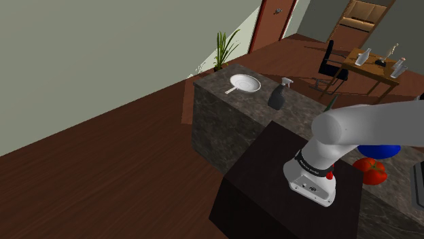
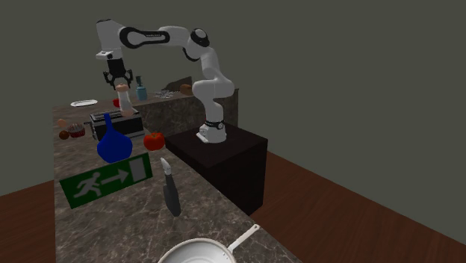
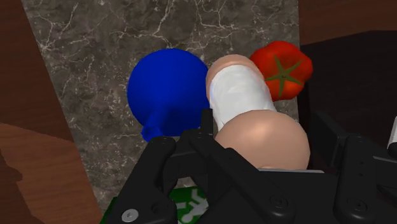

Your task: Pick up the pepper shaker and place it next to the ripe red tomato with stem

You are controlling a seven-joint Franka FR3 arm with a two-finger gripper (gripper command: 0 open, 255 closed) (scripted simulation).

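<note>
Peach-toned at both rounded ends with a white band round its middle, the pepper shaker (image 3: pixel 245 105) sits between the black fingers of the claw (image 3: pixel 264 127), which is closed snugly on it near its upper dome. In the second exterior view the shaker (image 2: pixel 124 96) hangs under the claw (image 2: pixel 117 81), lifted clear of the dark marbled counter (image 2: pixel 112 217).

The wrist view looks down past the shaker and shows it lined up between a blue round-bellied vase (image 3: pixel 168 89) and the red tomato (image 3: pixel 283 69), whose green star-shaped stem faces up; both stand on the counter (image 3: pixel 95 51) below.

The second exterior view gives what that view cannot: the height of the shaker above the counter, with the vase (image 2: pixel 113 143) and tomato (image 2: pixel 154 140) near each other beside the dark stand (image 2: pixel 231 157).

In the shoulder view the arm's thick white link crosses in front of the counter (image 1: pixel 217 115). The tomato (image 1: pixel 370 171) and part of the vase (image 1: pixel 378 151) peek out beneath it.

Other things on the counter:
- a green exit sign (image 2: pixel 104 179)
- a white pan (image 1: pixel 244 83)
- a grey spray bottle (image 1: pixel 279 94)
</note>
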